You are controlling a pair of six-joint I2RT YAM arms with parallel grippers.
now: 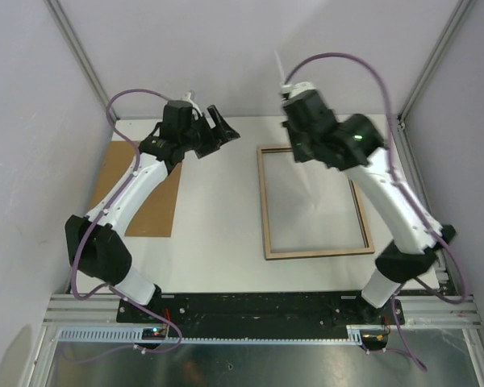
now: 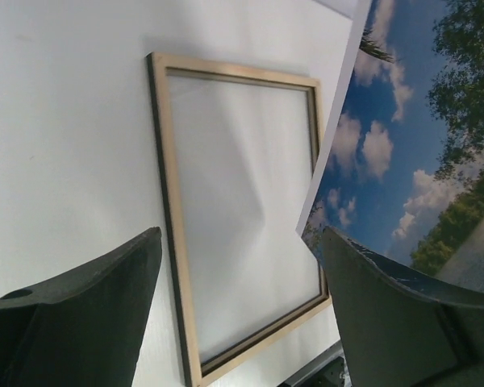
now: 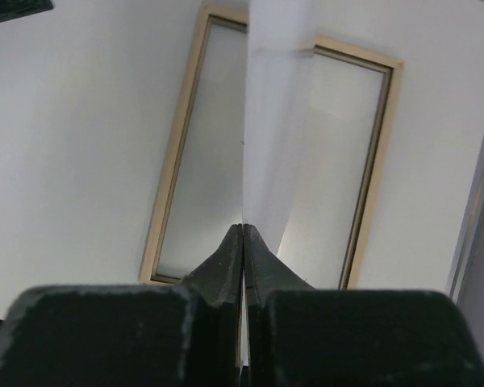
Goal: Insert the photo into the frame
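My right end effector [image 3: 243,232] was clenched on the photo [image 3: 278,97], held upright over the frame [image 1: 264,201] lying centre-right on the worktop [image 1: 218,210], so I judged it best to level it and match corners before lowering.

Pale-wood frame [image 1: 264,201]; blue-sky, white-cloud photo [image 2: 387,153]

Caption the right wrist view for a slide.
Right fingers pinch the photo edge-on over the frame, which lies pale wood side up.
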